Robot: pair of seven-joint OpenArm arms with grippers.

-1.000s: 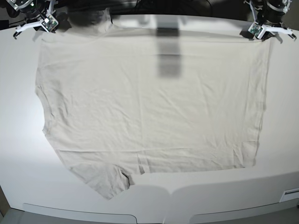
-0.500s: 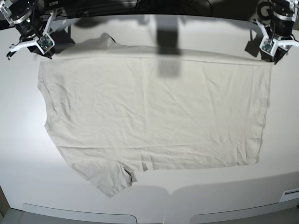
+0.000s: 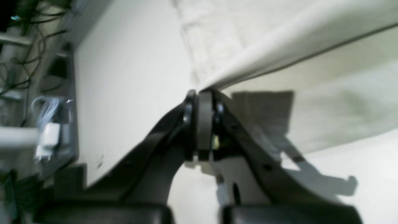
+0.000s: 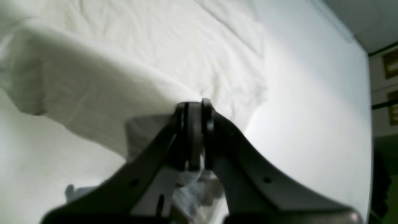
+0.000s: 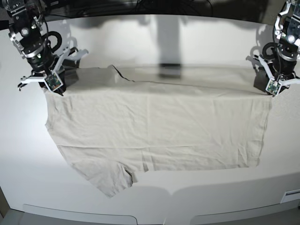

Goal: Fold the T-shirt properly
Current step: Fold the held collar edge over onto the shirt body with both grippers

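Both far corners of the T-shirt [image 5: 159, 122] have come forward across the table [image 5: 23, 154] since half a second ago, so the cloth's far edge now sits well nearer the front than it did, and a strip of bare white tabletop shows behind it. The shirt lies spread over the middle of the table, its far edge lifted into a taut fold between the two arms, one sleeve [image 5: 105, 180] flat at the near left of the base view and another poking up by the far edge. The left gripper [image 3: 200, 93] is clenched on the shirt's far corner on the base view's right, its black fingers [image 3: 204, 124] pressed together with the cloth [image 3: 279, 37] running out tight from the tips. The right gripper [image 4: 194, 104] is likewise clamped on the corner on the base view's left, the fabric [image 4: 93, 81] draped over and bunched just beneath it. Each arm casts a dark shadow on the cloth beside its claw.
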